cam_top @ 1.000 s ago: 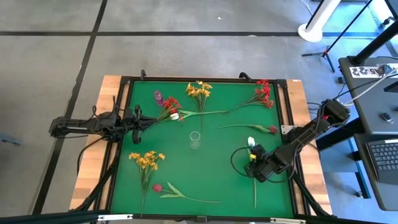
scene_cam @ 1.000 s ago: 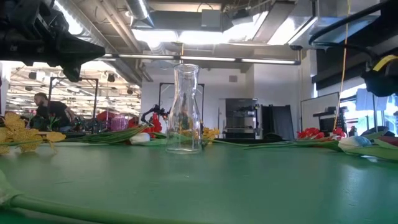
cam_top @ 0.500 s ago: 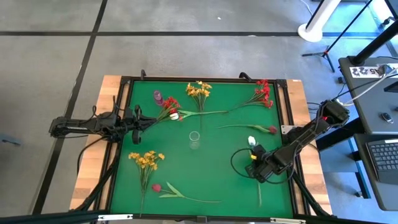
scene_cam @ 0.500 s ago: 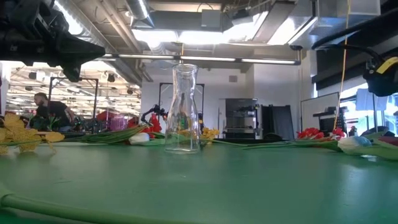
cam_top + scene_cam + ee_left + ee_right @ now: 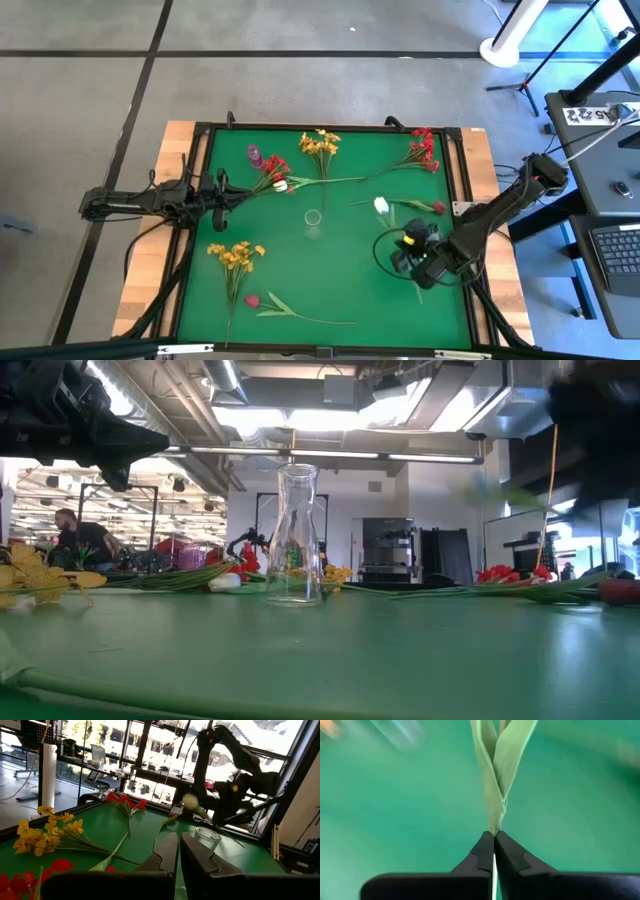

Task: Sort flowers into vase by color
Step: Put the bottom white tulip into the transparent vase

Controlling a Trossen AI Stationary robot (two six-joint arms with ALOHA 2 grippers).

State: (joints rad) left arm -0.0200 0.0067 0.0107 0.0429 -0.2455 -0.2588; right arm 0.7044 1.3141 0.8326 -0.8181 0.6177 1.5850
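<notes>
My right gripper (image 5: 405, 250) is at the table's right side, shut on the thin green stem of a white-bud flower (image 5: 380, 206). A clear glass vase (image 5: 314, 222) stands upright mid-table to its left, also in the low view (image 5: 297, 535). Lying flat on the green mat are yellow clusters (image 5: 320, 146) (image 5: 236, 256), red clusters (image 5: 424, 148) (image 5: 272, 178) and dark-red buds (image 5: 437, 208) (image 5: 252, 300). My left gripper (image 5: 232, 195) waits shut near the left edge, holding nothing. My right gripper pinches the flower's stem (image 5: 494, 834) between its two fingertips, just where the long leaves (image 5: 497, 765) branch off. The fingers point down at the mat. The stem runs on between the fingers (image 5: 494, 865). The bud end is raised off the table.
A small purple thing (image 5: 254, 154) lies near the far left corner. A raised dark frame (image 5: 465, 190) borders the mat. The mat between the vase and the near edge (image 5: 330, 280) has a dark-red bud's stem lying across it. A person shows far behind in the low view (image 5: 80, 540).
My right gripper has shut on the white-bud flower's stem and risen, shifting a little toward the far edge. The flower has come up off the mat; its bud has swung toward the vase and the far edge, and its stem's tail has followed.
</notes>
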